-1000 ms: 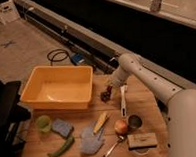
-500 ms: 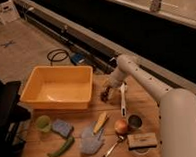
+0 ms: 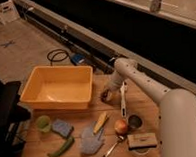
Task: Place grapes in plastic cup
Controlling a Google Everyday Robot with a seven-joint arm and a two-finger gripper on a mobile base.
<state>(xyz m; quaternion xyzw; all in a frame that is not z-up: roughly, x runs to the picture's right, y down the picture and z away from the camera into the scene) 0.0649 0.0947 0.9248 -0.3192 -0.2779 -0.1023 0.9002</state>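
Observation:
The grapes [image 3: 104,97], a small dark bunch, lie on the wooden table [image 3: 148,110] just right of the yellow tub's front corner. My gripper [image 3: 107,92] is at the end of the white arm reaching in from the right; it is right down over the grapes and partly hides them. The light-green plastic cup [image 3: 43,122] stands upright at the table's left, in front of the tub and well away from the gripper.
A big yellow tub [image 3: 59,88] fills the back left. An apple [image 3: 121,126], a shiny metal cup [image 3: 135,122], a white utensil [image 3: 123,99], a spoon [image 3: 112,148], a blue sponge [image 3: 62,128], a green vegetable [image 3: 60,147] and a grey cloth [image 3: 91,139] lie on the table's front.
The gripper has moved slightly left and down onto the grapes. The other things have not moved.

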